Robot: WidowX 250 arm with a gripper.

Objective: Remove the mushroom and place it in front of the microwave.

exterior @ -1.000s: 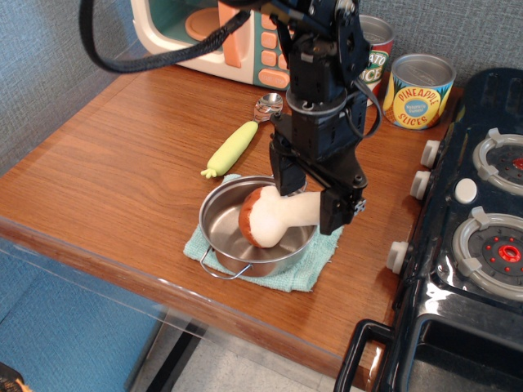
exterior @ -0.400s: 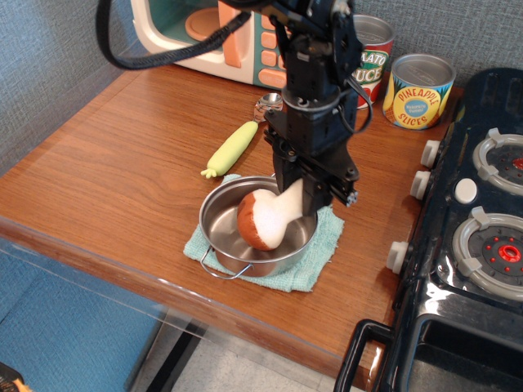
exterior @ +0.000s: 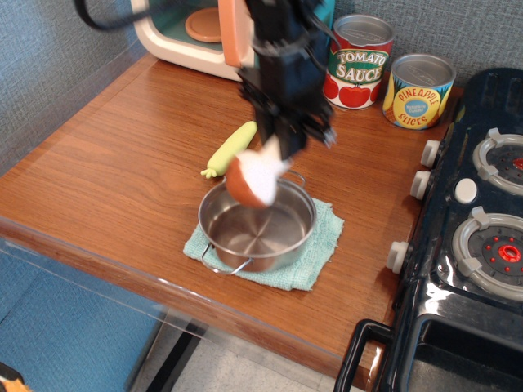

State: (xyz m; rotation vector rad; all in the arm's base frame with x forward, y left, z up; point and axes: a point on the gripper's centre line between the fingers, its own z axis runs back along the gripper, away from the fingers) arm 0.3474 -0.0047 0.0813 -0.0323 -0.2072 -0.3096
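My gripper [exterior: 280, 149] is shut on the white stem of the mushroom [exterior: 252, 179]. The mushroom hangs cap down, its reddish-brown cap toward the left, lifted above the back rim of the steel pot [exterior: 258, 226]. The pot holds nothing and sits on a teal cloth [exterior: 319, 253]. The microwave [exterior: 192, 33], cream with a teal front and peach handle, stands at the back left, partly hidden behind my arm.
A spoon with a yellow-green handle lies behind the pot, a little to the left. A tomato sauce can [exterior: 356, 62] and a pineapple can [exterior: 417, 91] stand at the back. The black toy stove [exterior: 478, 204] fills the right side. The table's front edge runs just before the cloth.
My gripper closed on the mushroom's stem, lifted it out of the pot, and moved it up, back and left toward the microwave. The pot now holds nothing.
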